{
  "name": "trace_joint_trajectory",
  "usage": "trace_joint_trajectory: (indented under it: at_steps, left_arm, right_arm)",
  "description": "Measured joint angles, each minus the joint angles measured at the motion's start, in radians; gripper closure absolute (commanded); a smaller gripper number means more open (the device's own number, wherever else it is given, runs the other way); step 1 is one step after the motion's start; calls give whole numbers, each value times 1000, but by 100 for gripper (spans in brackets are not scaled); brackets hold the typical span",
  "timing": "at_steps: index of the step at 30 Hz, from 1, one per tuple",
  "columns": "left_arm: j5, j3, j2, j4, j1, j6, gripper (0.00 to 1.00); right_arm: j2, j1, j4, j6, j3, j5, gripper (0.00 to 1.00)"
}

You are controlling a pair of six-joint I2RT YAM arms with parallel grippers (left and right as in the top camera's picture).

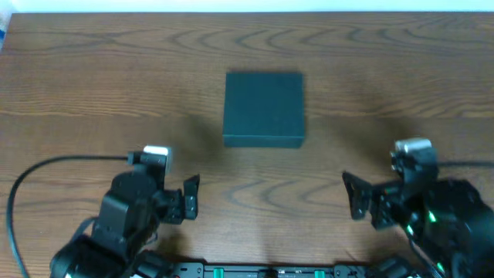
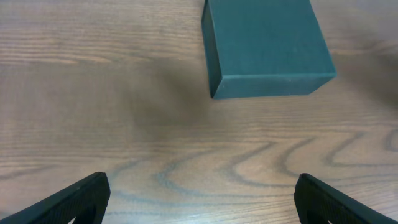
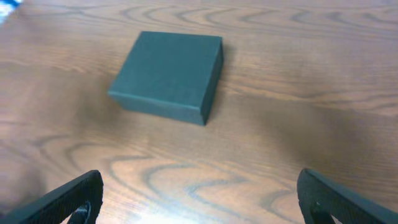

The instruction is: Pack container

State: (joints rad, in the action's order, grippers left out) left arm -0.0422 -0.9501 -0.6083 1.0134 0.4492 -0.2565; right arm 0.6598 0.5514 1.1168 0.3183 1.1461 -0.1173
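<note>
The container [image 1: 264,108] is a dark green-black matte square box, lid shut, lying flat in the middle of the wooden table. It shows at the top of the left wrist view [image 2: 264,46] and upper left of centre in the right wrist view [image 3: 169,74]. My left gripper [image 1: 190,198] hangs near the front edge, left of and nearer than the box, open with only bare wood between its fingers [image 2: 81,199]. At the front right, my right gripper [image 1: 355,194] is also open and holds nothing, its fingers [image 3: 74,199] well short of the box.
The wooden table [image 1: 93,85] runs out to a pale far edge at the top. A black cable [image 1: 31,181] loops at the front left beside the left arm. Both arm bases fill the front corners.
</note>
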Motion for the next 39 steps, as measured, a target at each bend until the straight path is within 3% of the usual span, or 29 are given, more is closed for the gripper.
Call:
trace_joint_trajectory:
  at_steps: [8,17,39]
  left_arm:
    - [1,13,86,42,0,-32,4]
    - [-3,13,87,121,0,-88,4]
    - [-3,13,87,161,0,-92,4]
  right_arm:
    - [-76,31,137,15,0,-4,1]
    - [-206,31,128,16,0,-7,1]
    - [-210,31,180,16,0,13,1]
